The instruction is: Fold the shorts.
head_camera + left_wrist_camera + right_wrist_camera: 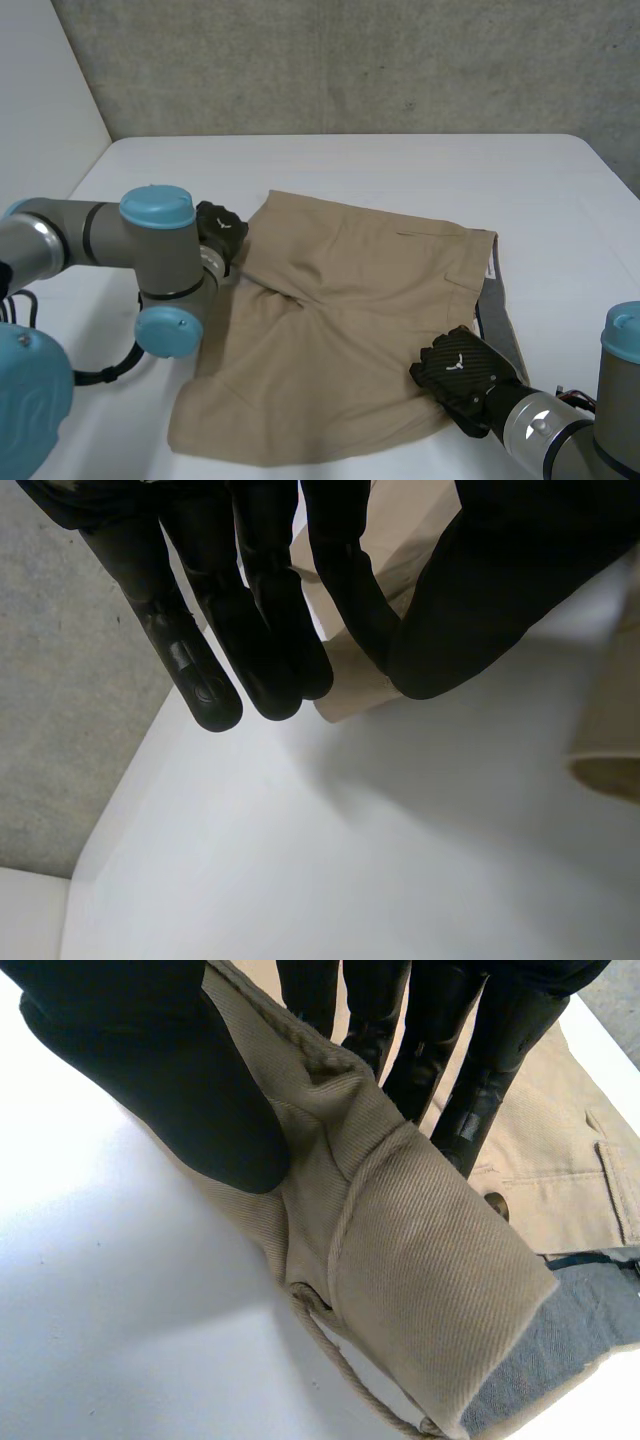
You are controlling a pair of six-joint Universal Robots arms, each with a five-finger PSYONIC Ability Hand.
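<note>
Tan shorts (340, 330) lie spread on the white table (400, 160), waistband to the right with its grey lining (495, 310) turned up. My left hand (222, 232) is at the far left edge of a leg. In the left wrist view a corner of the shorts (350, 695) sits between its nearly straight fingers (200, 650) and thumb. My right hand (462, 372) is at the near right corner. There its thumb (170, 1080) and fingers pinch the waistband of the shorts (420, 1250), with a drawstring (340, 1360) hanging below.
A concrete wall (350, 60) rises behind the table's far edge. Bare tabletop lies beyond the shorts and to their right. My left arm's wrist (165, 290) hovers beside the left leg of the shorts.
</note>
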